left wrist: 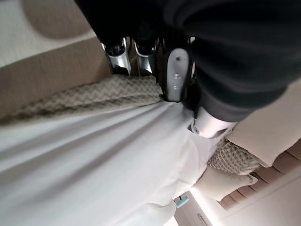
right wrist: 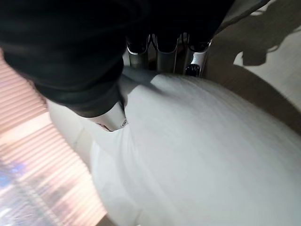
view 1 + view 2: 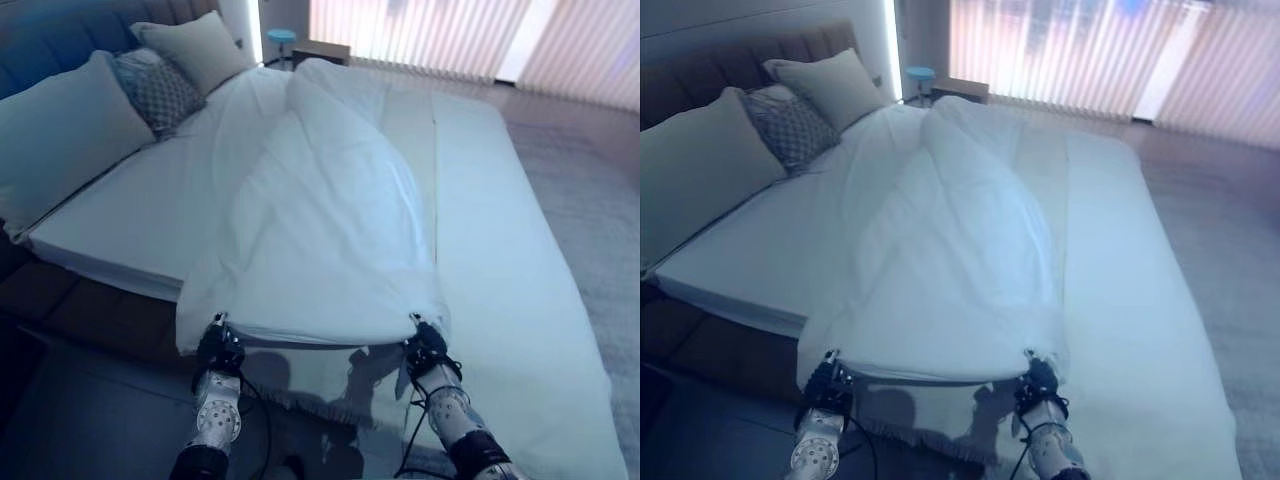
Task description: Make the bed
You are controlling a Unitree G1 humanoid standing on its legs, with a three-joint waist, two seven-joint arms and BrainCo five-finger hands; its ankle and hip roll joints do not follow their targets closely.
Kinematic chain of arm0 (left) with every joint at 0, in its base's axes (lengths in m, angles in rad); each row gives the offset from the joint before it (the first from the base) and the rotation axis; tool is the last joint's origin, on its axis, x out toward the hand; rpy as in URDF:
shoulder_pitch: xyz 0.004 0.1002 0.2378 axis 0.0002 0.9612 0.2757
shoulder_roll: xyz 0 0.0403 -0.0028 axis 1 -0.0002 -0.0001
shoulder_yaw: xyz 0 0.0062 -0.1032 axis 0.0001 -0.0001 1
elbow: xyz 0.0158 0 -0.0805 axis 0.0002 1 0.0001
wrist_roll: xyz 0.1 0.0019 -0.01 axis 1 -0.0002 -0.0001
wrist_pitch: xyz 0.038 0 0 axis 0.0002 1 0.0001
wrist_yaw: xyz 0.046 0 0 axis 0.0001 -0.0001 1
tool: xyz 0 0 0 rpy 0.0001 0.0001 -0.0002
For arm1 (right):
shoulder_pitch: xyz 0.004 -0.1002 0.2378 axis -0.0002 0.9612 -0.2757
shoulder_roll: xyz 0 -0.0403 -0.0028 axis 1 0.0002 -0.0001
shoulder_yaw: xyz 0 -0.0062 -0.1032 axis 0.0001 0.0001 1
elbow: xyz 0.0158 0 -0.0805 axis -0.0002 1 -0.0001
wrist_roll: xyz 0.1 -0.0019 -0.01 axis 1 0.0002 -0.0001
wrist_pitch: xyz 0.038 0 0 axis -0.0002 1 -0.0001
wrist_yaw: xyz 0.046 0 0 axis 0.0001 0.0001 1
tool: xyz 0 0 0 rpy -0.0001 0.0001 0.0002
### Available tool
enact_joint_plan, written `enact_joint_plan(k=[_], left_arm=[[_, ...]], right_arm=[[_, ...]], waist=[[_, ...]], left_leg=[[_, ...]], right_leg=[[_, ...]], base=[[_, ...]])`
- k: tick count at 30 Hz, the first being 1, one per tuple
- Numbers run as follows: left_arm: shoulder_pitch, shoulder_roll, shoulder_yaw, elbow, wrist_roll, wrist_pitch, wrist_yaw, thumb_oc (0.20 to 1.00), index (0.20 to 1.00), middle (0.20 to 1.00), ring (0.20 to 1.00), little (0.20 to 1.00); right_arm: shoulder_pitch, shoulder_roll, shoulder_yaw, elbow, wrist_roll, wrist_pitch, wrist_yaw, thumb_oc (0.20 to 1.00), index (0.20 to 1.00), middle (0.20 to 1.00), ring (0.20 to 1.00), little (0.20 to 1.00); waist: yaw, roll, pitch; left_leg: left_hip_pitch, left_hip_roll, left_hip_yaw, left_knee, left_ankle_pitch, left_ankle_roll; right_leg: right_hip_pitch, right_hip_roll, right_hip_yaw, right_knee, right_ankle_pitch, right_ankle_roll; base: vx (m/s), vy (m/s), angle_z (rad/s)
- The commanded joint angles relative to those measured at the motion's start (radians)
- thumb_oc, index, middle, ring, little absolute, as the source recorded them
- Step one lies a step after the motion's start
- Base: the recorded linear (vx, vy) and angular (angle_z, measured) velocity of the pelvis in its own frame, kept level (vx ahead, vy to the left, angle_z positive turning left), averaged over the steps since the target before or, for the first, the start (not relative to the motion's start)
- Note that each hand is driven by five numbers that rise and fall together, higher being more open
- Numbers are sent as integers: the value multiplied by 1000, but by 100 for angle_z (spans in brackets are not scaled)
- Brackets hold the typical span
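Now both hands, left hand [image 3: 220, 350] and right hand [image 3: 427, 348], pinch the near corners of the white duvet [image 3: 320, 230], whose long axis runs away from them across the bed [image 3: 520, 260] toward its far side.

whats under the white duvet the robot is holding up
Under the lifted near edge of the white duvet, a grey fringed blanket shows, between the left hand and right hand. Farther up, the duvet hides whatever lies beneath.

Duvet [image 3: 320, 220] soft matt cloth; blanket [image 1: 84, 96] coarse zigzag weave; headboard [image 3: 60, 40] padded.
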Motion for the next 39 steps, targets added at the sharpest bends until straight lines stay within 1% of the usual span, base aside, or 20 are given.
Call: enact_joint_plan(k=[1,3,4,5,6,10,11,12,14,15,18,20,21,23,26,28,30,33,37,39], left_arm=[[-13,34,-27,-72,13,-69,-8,200,200,200,200,200],[-10,29,-34,-69,18,-63,-9,200,200,200,200,200],[-9,29,-43,-72,34,-57,-16,200,200,200,200,200],[-9,28,-42,-73,34,-57,-16,200,200,200,200,200],[-6,30,-42,-67,39,-56,-16,200,200,200,200,200],[0,40,-50,-59,45,-56,-9,200,200,200,200,200],[0,40,-50,-59,45,-56,-9,200,200,200,200,200],[0,46,-57,-61,46,-60,-6,200,200,200,200,200],[-8,46,-67,-52,48,-54,-4,200,200,200,200,200],[-32,69,-91,-42,66,-50,-15,200,200,200,200,200],[-52,97,-105,-30,95,-43,-19,200,200,200,200,200],[-70,123,-104,-11,131,-43,-14,200,200,200,200,200],[-71,123,-103,-11,131,-43,-13,200,200,200,200,200],[-55,121,-78,-23,131,-37,-9,200,200,200,200,200],[-52,119,-69,-27,128,-36,-3,200,200,200,200,200],[-51,113,-69,-29,122,-35,0,200,200,200,200,200],[-45,97,-75,-17,117,-32,10,200,200,200,200,200],[-36,73,-79,14,102,-31,7,200,200,200,200,200],[-8,43,-78,18,87,-28,-1,200,200,200,200,200],[13,26,-69,37,70,-28,0,200,200,200,200,200]], right_arm=[[23,-63,-38,-96,-40,-49,-5,200,200,200,200,200],[34,-65,-43,-100,-46,-49,-8,200,200,200,200,200],[44,-77,-48,-100,-53,-46,-8,200,200,200,200,200],[44,-77,-48,-100,-53,-46,-8,200,200,200,200,200],[47,-81,-55,-90,-47,-44,-8,200,200,200,200,200],[58,-86,-58,-86,-34,-33,-7,200,200,200,200,200],[58,-86,-58,-86,-34,-33,-7,200,200,200,200,200],[58,-92,-52,-111,-36,-21,-8,200,200,200,200,200],[57,-88,-55,-111,-38,-16,-3,200,200,200,200,200],[56,-86,-66,-107,-42,-11,-3,200,200,200,200,200],[60,-74,-64,-111,-47,-12,-5,200,200,200,200,200],[32,-60,-62,-74,-48,-26,-3,200,200,200,200,200],[31,-60,-62,-74,-47,-26,-3,200,200,200,200,200],[25,-42,-42,-62,-58,-31,8,200,200,200,200,200],[32,-24,-28,-50,-53,-32,18,200,200,200,200,200],[34,-23,-24,-48,-50,-35,17,200,200,200,200,200],[44,-22,-12,-57,-45,-44,5,200,200,200,200,200],[45,-27,-12,-47,-37,-60,-14,200,200,200,200,200],[65,-52,-19,-76,-70,-58,-16,200,200,200,200,200],[79,-64,-24,-80,-90,-51,-15,200,200,200,200,200]], waist=[[-4,33,4],[-29,30,-4],[-53,8,-10],[-56,8,-13],[-68,1,-26],[-86,35,-47],[-88,34,-48],[-87,49,-52],[-88,44,-51],[-96,24,-46],[-101,10,-45],[-105,35,-35],[-106,33,-36],[-86,49,-48],[-65,25,-58],[-60,13,-64],[-51,-15,-78],[-64,-18,-80],[-57,-19,-44],[-64,-20,-31]], left_leg=[[-120,-54,-98,-86,174,-135],[-94,-32,-81,-67,132,-111],[-55,23,-103,14,28,-97],[-60,23,-106,15,30,-97],[-7,88,-152,53,-22,-102],[97,231,-269,60,13,-141],[94,228,-270,57,17,-140],[139,205,-322,36,-56,-169],[156,183,-295,11,-109,-163],[132,121,-263,25,-152,-139],[112,81,-247,23,-161,-121],[96,57,-211,-27,-108,-96],[94,55,-211,-29,-104,-95],[112,27,-176,-141,-31,-79],[125,-10,-150,-190,9,-87],[120,-26,-145,-195,25,-96],[94,-63,-130,-201,55,-106],[58,-83,-135,-159,56,-105],[-21,-96,-138,9,19,-118],[-26,-58,-120,63,-28,-105]], right_leg=[[-13,23,-29,-38,58,58],[-28,-3,-59,-54,88,73],[-48,-71,-86,-75,127,100],[-51,-71,-89,-76,129,100],[-59,-124,-103,-81,145,115],[-74,-205,-82,-58,170,155],[-76,-207,-84,-59,172,155],[-97,-257,-37,-71,237,185],[-106,-297,-28,-82,299,204],[-120,-363,-7,-105,369,216],[-140,-377,9,-120,383,208],[-178,-291,1,13,318,170],[-181,-294,2,14,319,171],[-161,-192,-134,141,180,131],[-105,-93,-191,162,100,132],[-81,-57,-181,140,84,134],[-38,31,-85,60,49,101],[-29,59,3,-47,82,67],[-17,27,-27,-90,103,69],[-17,-1,-31,-98,112,77]], base=[[-323,271,34],[-239,250,86],[-193,208,101],[-288,461,51],[-114,401,9],[-61,524,26],[-68,721,14],[-57,499,11],[-99,727,1],[-154,938,-10],[-148,629,-3],[-196,555,4],[-167,542,-5],[-156,541,-2],[-112,242,-21],[-110,129,-20],[-212,191,-12],[-124,117,11],[-104,122,40],[-87,170,15]])
